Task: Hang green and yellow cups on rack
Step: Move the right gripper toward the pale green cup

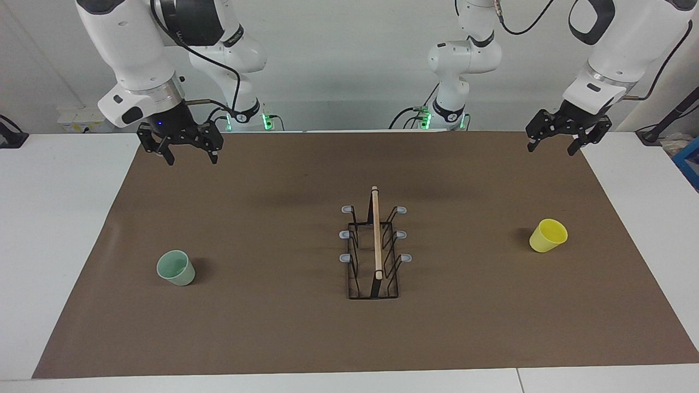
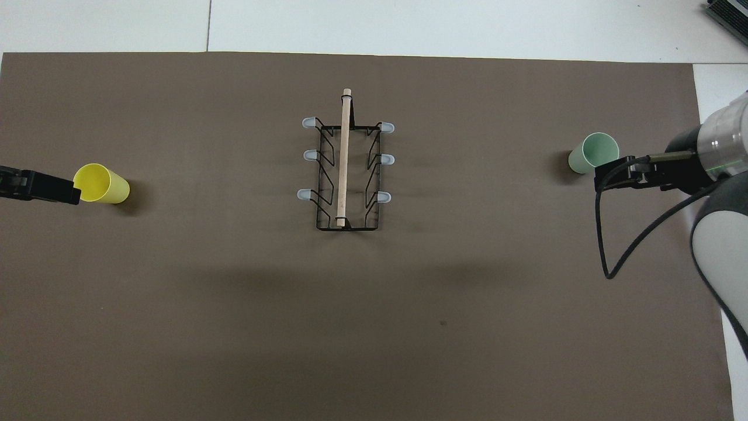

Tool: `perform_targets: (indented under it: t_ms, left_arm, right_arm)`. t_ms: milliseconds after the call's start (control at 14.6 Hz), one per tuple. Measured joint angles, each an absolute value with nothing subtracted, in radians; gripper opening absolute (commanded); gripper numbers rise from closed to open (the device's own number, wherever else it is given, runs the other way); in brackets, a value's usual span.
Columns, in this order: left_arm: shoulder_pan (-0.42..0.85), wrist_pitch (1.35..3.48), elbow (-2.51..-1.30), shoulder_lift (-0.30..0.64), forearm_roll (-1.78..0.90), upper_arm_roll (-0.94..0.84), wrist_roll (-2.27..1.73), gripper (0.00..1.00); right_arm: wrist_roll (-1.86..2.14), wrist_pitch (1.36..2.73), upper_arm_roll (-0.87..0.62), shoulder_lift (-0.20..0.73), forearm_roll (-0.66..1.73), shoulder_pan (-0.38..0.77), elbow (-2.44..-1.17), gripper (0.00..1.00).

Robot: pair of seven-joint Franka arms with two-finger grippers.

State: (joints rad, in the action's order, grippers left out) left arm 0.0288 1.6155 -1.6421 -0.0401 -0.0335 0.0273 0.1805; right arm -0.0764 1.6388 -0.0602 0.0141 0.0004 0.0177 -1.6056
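Note:
The pale green cup [image 1: 176,268] stands upright on the brown mat [image 1: 273,327] toward the right arm's end; it also shows in the overhead view [image 2: 593,153]. The yellow cup [image 1: 548,235] stands upright toward the left arm's end, also in the overhead view [image 2: 100,183]. The black wire rack [image 1: 374,245] with its wooden rod and grey-tipped prongs stands mid-mat between them [image 2: 345,169], with nothing on the prongs. My right gripper [image 1: 190,157] hangs open and empty over the mat near the green cup. My left gripper [image 1: 551,147] hangs open and empty over the mat near the yellow cup.
White table [image 1: 54,218] surrounds the mat. A black cable [image 2: 605,234] loops from the right arm's wrist. A blue object [image 1: 691,164] sits off the mat at the left arm's end.

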Motion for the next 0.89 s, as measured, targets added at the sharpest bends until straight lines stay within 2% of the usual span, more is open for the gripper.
perform_targets:
  t_ms: [411, 684, 890]
  left_arm:
    - [0.029, 1.614, -1.642, -0.042, -0.034, 0.026, 0.180, 1.00]
    - [0.022, 1.614, -1.642, -0.048, -0.035, 0.029, 0.176, 1.00]
    - [-0.006, 1.609, -1.642, -0.051, -0.067, 0.037, 0.175, 1.00]
  right_arm:
    - [-0.076, 1.639, -0.060, 0.015, -0.009, 0.020, -1.606, 1.00]
    - [-0.029, 1.639, -0.068, 0.015, -0.103, 0.040, -1.606, 1.00]
    - [0.189, 1.636, -0.069, 0.015, -0.210, 0.046, -1.609, 1.00]
